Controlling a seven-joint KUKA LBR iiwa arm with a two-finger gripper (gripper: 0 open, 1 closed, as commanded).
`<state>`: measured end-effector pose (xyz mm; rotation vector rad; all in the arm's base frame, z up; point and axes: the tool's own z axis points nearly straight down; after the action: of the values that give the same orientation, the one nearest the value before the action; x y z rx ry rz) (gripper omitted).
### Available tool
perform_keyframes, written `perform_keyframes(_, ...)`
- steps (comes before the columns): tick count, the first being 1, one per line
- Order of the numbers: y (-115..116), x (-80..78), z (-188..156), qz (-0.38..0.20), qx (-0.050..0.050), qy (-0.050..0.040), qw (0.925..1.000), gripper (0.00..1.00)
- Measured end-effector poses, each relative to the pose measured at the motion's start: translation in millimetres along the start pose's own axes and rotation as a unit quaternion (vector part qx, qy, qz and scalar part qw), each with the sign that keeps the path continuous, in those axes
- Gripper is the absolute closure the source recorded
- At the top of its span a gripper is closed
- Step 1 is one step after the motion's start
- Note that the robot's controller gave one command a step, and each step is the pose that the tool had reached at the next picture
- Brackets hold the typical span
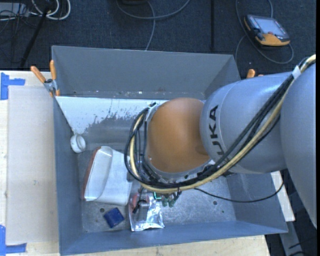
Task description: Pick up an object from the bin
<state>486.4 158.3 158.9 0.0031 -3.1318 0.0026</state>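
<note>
I am seeing a tub (101,172) lying left in the bin (144,71), a block (113,217) before it, a packet (149,218) right of the block.

The one camera looks down on the bin (149,71) from above and slightly sideways, the arm (256,121) at its right.

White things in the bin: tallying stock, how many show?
2: a small round cap by the left wall, a rectangular tub below it; the arm may hide others.

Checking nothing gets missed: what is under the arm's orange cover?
A crinkled silver foil packet pokes out below the orange cover, beside a white tub and a small blue block. The bin floor straight beneath the cover is hidden.
</note>
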Motion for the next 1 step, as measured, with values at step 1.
perform_keyframes(1, 31.6, 9.8, 87.9, -0.008, -0.002, -0.0100, 0.9999, 0.00)
